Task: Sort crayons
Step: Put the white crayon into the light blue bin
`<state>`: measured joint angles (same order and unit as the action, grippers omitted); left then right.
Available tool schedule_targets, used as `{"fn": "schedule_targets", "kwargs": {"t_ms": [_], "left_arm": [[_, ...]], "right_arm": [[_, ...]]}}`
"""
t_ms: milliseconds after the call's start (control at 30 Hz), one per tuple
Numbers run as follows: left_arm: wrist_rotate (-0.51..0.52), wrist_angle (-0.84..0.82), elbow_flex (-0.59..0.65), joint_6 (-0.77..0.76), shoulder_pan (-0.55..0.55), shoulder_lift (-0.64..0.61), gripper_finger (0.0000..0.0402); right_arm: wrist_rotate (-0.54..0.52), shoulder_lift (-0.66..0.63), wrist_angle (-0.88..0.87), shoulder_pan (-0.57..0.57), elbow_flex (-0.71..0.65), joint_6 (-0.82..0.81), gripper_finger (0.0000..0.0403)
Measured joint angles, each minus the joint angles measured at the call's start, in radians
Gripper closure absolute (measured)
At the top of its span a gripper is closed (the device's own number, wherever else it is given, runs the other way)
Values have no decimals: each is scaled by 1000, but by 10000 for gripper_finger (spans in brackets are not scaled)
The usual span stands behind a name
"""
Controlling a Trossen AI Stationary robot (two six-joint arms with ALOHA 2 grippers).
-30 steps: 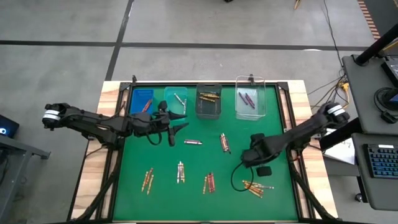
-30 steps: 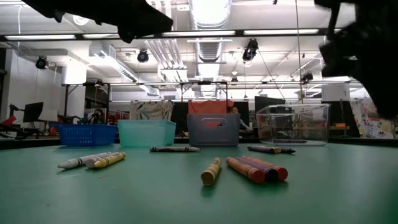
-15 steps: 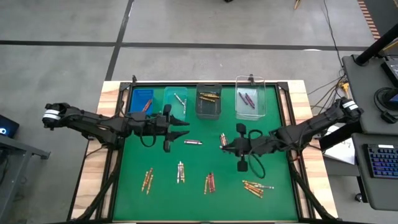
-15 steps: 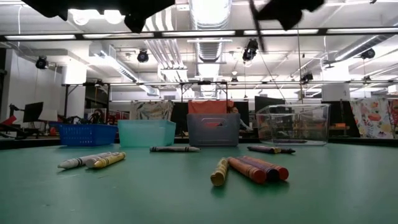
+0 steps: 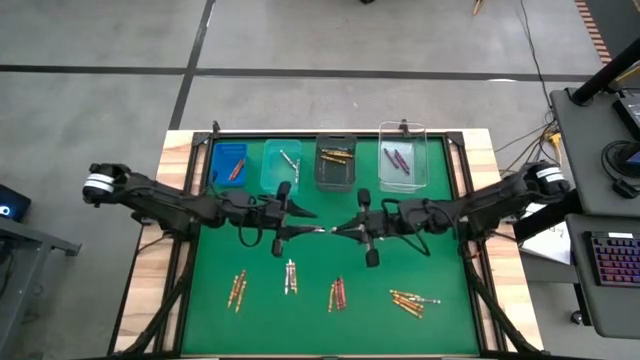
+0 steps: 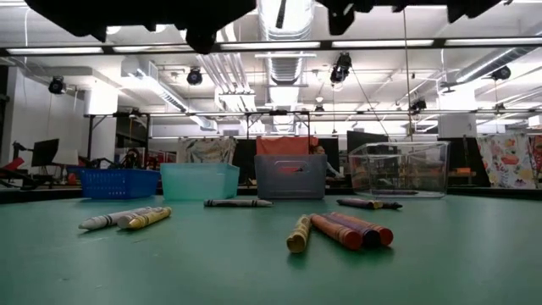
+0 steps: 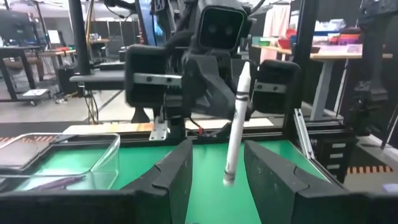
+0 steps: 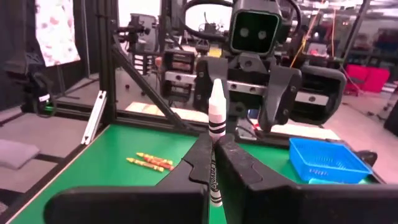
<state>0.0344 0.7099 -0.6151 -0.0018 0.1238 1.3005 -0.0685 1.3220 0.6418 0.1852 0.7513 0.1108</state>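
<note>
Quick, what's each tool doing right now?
Left tool: open, empty, facing the crayon.
Right tool: shut on the crayon, presenting it midair.

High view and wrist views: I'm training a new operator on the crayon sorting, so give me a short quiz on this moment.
1. True or false: the right claw is shut on a silver-grey crayon.
2. Pick one. The left claw, facing the right one over the middle of the table, is: A) open, B) shut on a red crayon, C) out of view.
3. Short answer: what colour are the crayons lying in the clear bin?

Key: 1 true; 2 A; 3 purple.
</note>
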Motion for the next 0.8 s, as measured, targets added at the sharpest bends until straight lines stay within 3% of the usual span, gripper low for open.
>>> {"fn": "schedule_targets", "kwargs": {"t_ms": [267,567,800], "left_arm": [[-1,121,-1,-17,0,115,273],[-1,120,-44,-28,0,200,276],[2,120,-62,-4,0,214,331]], "right_arm": [[24,56,3,-48,39,-6,394],[24,51,-1,-62,45,-4,394],[24,50,-8,-62,45,-3,394]]}}
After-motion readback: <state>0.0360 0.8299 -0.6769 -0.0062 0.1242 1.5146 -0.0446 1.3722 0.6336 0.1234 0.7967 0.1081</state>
